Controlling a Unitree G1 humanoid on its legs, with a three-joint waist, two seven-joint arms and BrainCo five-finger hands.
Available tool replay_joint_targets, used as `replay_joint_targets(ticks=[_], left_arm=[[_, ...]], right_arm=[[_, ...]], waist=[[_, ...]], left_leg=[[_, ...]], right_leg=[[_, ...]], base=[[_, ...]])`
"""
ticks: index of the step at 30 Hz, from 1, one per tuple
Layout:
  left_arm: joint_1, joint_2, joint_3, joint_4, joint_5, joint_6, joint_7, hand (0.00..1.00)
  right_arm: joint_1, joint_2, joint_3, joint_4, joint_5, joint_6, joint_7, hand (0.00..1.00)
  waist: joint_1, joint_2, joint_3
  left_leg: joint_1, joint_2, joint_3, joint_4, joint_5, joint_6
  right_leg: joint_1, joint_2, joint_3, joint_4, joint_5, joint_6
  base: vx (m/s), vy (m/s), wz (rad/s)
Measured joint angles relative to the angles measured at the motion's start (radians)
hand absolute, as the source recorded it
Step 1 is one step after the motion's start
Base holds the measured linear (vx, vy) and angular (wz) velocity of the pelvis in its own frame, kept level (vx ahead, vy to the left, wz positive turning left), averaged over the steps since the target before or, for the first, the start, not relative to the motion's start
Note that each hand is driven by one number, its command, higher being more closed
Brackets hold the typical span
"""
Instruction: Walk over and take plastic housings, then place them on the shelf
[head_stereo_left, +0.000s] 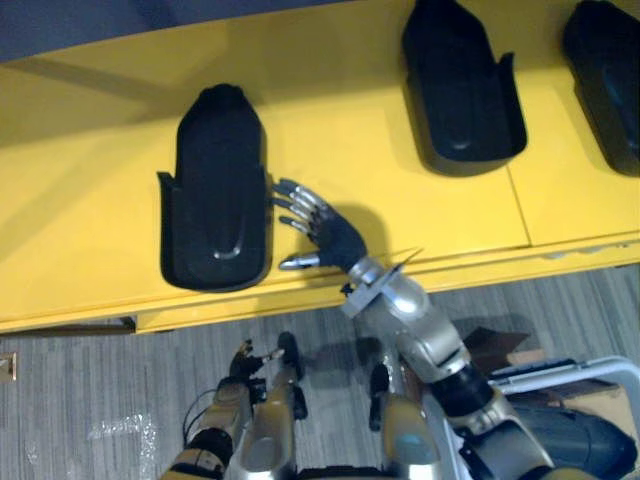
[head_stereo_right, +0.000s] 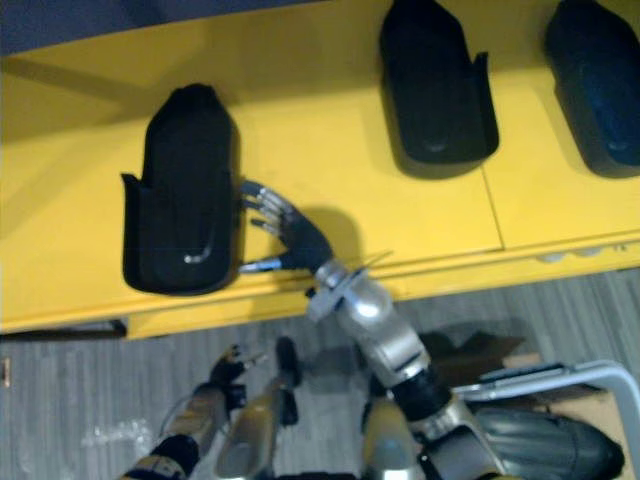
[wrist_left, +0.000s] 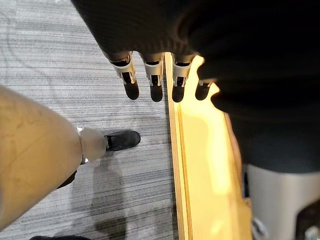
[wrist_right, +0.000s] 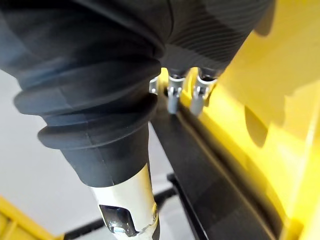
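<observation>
1. At centre frame, my right hand (head_stereo_left: 335, 238) lies open on the yellow shelf (head_stereo_left: 90, 200), fingers spread just beside the left plastic housing (head_stereo_left: 218, 190), gripping nothing.
2. Upper right sit a second housing (head_stereo_left: 460, 85) and a third housing (head_stereo_left: 605, 75).
3. Bottom left, my left hand (head_stereo_left: 245, 362) hangs relaxed and empty over the floor (head_stereo_left: 80, 390).

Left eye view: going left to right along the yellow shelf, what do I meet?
Left black housing → right hand, fingers straight beside it → middle black housing → black housing at the right edge.
</observation>
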Motion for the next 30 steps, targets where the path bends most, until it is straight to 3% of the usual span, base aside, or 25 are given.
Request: replay_joint_targets(ticks=[7, 10, 14, 18, 21, 30], left_arm=[[0.003, 0.001, -0.006, 0.000, 0.000, -0.001, 0.013, 0.00], [0.009, 0.000, -0.006, 0.000, 0.009, -0.014, 0.032, 0.00], [0.010, 0.000, -0.006, 0.000, 0.011, -0.022, 0.034, 0.00], [0.011, 0.000, -0.006, 0.000, 0.011, -0.036, 0.033, 0.00], [0.009, 0.000, -0.006, -0.002, 0.013, -0.040, 0.033, 0.00], [0.024, 0.002, -0.003, 0.001, 0.019, -0.040, 0.032, 0.00]], right_arm=[[-0.001, 0.030, -0.070, 0.015, -0.093, -0.086, -0.177, 0.00], [0.002, 0.029, -0.093, 0.014, -0.146, -0.118, -0.216, 0.00], [0.002, 0.021, -0.104, -0.013, -0.180, -0.153, -0.210, 0.00], [0.001, 0.010, -0.084, -0.125, -0.169, -0.179, -0.154, 0.00], [0.000, -0.012, -0.044, -0.198, -0.118, -0.201, -0.072, 0.00], [0.000, -0.037, 0.093, -0.308, 0.059, -0.201, 0.135, 0.00]], waist=[[0.011, 0.000, 0.000], [0.009, 0.000, 0.000], [0.008, -0.001, 0.000], [0.007, -0.006, 0.003], [0.005, -0.007, 0.004], [0.006, -0.029, 0.009]], left_leg=[[-0.013, -0.007, -0.022, -0.001, 0.005, 0.000], [-0.019, -0.006, -0.020, -0.002, 0.006, -0.001], [-0.023, -0.003, -0.019, -0.002, 0.006, -0.001], [-0.014, -0.002, -0.016, -0.001, 0.006, -0.002], [-0.003, 0.000, -0.016, -0.001, 0.006, -0.002], [0.031, -0.001, 0.000, -0.029, 0.013, -0.003]], right_leg=[[-0.009, -0.005, -0.016, 0.014, -0.015, -0.006], [-0.018, -0.005, -0.014, 0.015, -0.015, -0.006], [-0.020, -0.002, -0.014, 0.017, -0.012, -0.002], [-0.012, -0.001, -0.014, 0.016, -0.012, -0.001], [0.001, 0.000, -0.014, 0.012, -0.012, -0.002], [0.021, 0.002, -0.003, -0.002, -0.009, 0.003]], base=[[-0.01, -0.009, 0.09], [0.00, 0.000, -0.01], [0.02, -0.009, 0.00], [0.02, -0.009, -0.01], [0.00, 0.000, 0.00], [-0.03, 0.010, -0.04]])
